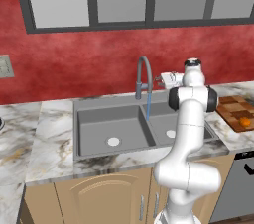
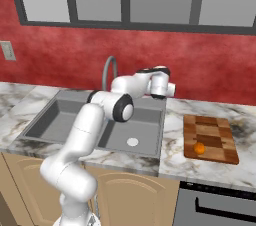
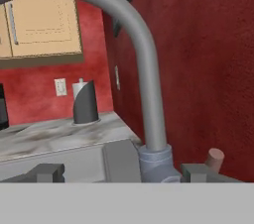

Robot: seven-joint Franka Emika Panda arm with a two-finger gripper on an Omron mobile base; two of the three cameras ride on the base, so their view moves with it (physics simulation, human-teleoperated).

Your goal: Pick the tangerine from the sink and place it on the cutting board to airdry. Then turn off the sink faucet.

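Observation:
The tangerine (image 1: pixel 245 122) (image 2: pixel 199 148) lies on the checkered cutting board (image 1: pixel 233 109) (image 2: pixel 212 132), on the counter right of the sink (image 1: pixel 99 119) (image 2: pixel 55 115). From the sink faucet (image 1: pixel 143 72) (image 2: pixel 108 70) (image 3: pixel 144 64) a blue stream of water (image 1: pixel 148 105) runs down at the sink's divider. My gripper (image 1: pixel 161 80) (image 3: pixel 124 173) is open, level with the faucet and just right of it. In the hand view the fingertips (image 3: pixel 47 172) stand wide apart, with the faucet's base (image 3: pixel 156 161) low between them and a small pinkish knob (image 3: pixel 215 158) beside it. Nothing is held.
The red back wall is close behind the faucet. A grey paper-towel holder (image 3: pixel 85 101) stands on the marble counter (image 1: pixel 49 134) to the left. A dark appliance front (image 2: pixel 220 202) sits under the counter at the right, and a wall socket (image 1: pixel 5 66) at the far left.

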